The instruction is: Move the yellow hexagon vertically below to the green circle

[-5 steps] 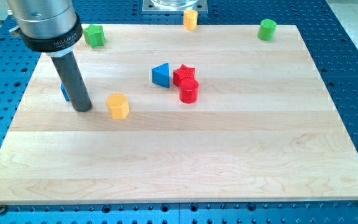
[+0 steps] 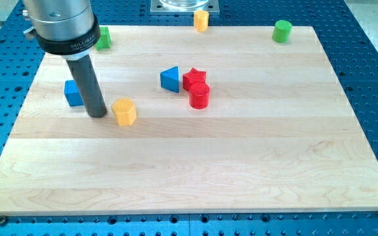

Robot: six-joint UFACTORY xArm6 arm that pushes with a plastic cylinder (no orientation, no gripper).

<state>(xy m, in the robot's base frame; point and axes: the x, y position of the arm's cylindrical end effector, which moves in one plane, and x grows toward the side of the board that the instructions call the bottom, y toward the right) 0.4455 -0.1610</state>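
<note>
The yellow hexagon (image 2: 125,111) lies on the wooden board at the view's left of centre. The green circle (image 2: 281,31) stands near the board's top right corner. My tip (image 2: 98,115) rests on the board just to the left of the yellow hexagon, very close to it; I cannot tell whether they touch. The rod rises up and to the left to the arm's grey body (image 2: 61,26).
A blue block (image 2: 74,93) sits just left of the rod. A blue triangle (image 2: 170,79), a red star (image 2: 193,78) and a red cylinder (image 2: 199,95) cluster mid-board. A green block (image 2: 103,38) is partly hidden behind the arm. A small yellow block (image 2: 201,20) stands at the top edge.
My tip has moved right, closing on the yellow hexagon. The blue block on its left now shows more fully; the green block is more covered. The blocks have not moved.
</note>
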